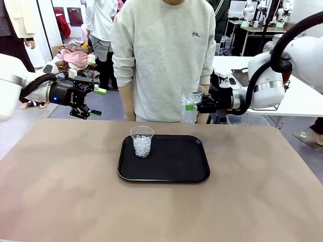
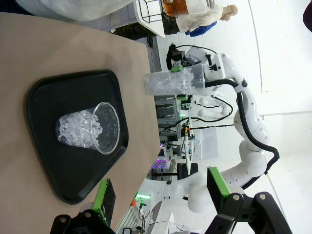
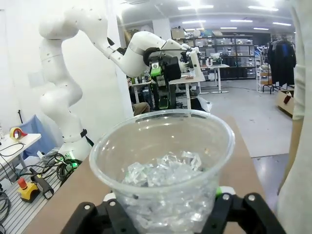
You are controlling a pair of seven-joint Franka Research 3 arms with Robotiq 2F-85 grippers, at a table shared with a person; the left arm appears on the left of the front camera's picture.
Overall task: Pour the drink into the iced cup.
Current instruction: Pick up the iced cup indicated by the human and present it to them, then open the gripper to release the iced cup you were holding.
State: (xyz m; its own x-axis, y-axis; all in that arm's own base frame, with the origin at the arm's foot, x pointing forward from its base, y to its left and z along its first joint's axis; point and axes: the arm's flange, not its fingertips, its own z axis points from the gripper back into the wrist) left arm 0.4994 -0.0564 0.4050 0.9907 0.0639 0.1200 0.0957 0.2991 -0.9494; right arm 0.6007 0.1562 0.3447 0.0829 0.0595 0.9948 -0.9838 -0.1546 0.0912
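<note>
Aloft, iced cup in right gripper

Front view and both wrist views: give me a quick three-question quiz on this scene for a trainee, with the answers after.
1. True or false: the left gripper is shut on a cup.
2. On the black tray, the iced cup stands at: A, the far left corner; B, the centre; C, the near right corner.
3. What does the right gripper hold?
Key: 1, false: it is open and empty. 2, A. 3, a second clear cup with ice in it, held in the air.
</note>
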